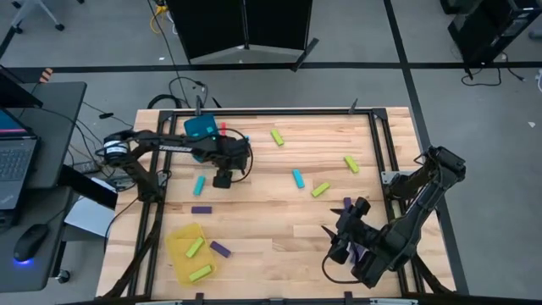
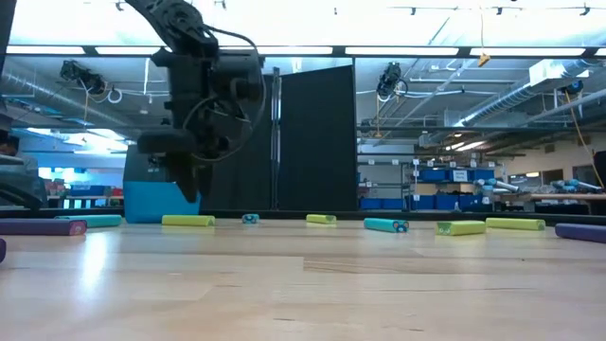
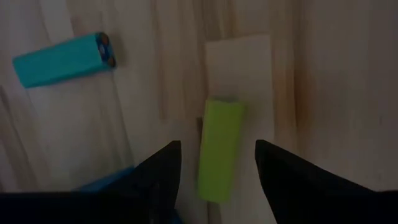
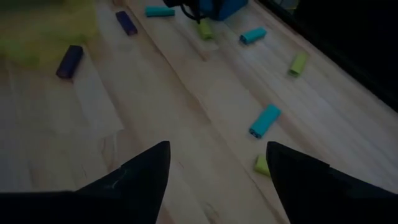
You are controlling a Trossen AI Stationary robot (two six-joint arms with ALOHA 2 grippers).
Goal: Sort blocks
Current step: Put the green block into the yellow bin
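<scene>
Cyan, lime and purple blocks lie flat and scattered on the wooden table (image 1: 271,229). My left gripper (image 1: 223,180) hangs open above a lime block (image 3: 221,149), fingers pointing down on either side of it without touching. In the low view the left gripper (image 2: 185,175) is clearly above the tabletop. A cyan block (image 3: 62,59) lies close by. My right gripper (image 1: 337,241) waits open over the table's near right part, and in the right wrist view it (image 4: 217,149) looks across the table at a cyan block (image 4: 265,120) and a purple block (image 4: 69,61).
A teal bin (image 1: 201,127) stands at the far left, just behind my left arm. A yellow bin (image 1: 179,241) with two lime blocks (image 1: 195,247) sits at the near left. Loose blocks lie across the middle: cyan (image 1: 298,177), lime (image 1: 320,190), purple (image 1: 201,209).
</scene>
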